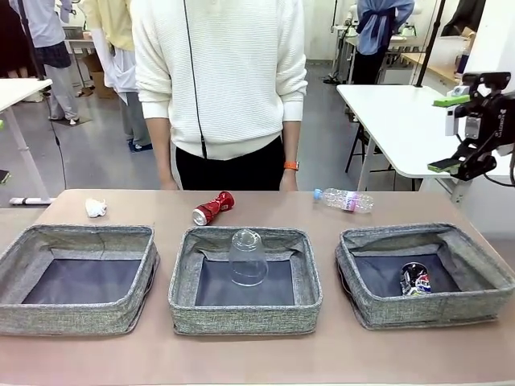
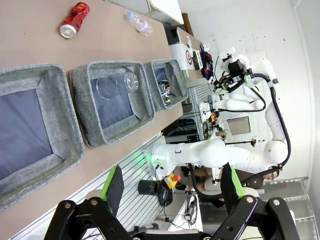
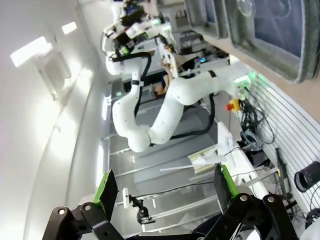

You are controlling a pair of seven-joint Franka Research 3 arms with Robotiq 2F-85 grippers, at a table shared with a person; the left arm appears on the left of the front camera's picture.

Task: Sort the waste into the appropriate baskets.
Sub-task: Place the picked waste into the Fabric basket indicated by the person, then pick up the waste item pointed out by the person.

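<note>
Front view: we look across a matt brown tabletop (image 1: 257, 358) at a person in a white knitted sweater (image 1: 221, 80) standing at its far edge. The room behind is a workshop with a grey floor and white tables (image 1: 394, 121). Three low square baskets of grey woven fabric sit in a row across the lower half of the frame: left basket (image 1: 80, 318), middle basket (image 1: 241, 318) and right basket (image 1: 426, 310). A clear plastic cup (image 1: 248, 257) stands upside down in the middle basket, its long axis upright and its mouth on the dark bottom. A dark crushed can (image 1: 414, 281) lies in the right basket, too crumpled for us to read its axis. Above the middle basket, a red soda can (image 1: 213, 207) lies on its side on the bare table. Its long axis runs diagonally and its silver end points to the lower left. Right of centre, a clear bottle with a pink label and a blue cap (image 1: 346, 200) lies nearly level, cap pointing to frame left. A crumpled white paper wad (image 1: 96, 207) rests above the left basket. At the upper right edge we see the right gripper (image 1: 447, 133) raised well apart from the baskets, green pads spread, nothing between them. In the left wrist view the left gripper (image 2: 172, 185) is likewise spread wide and empty at the bottom edge.
</note>
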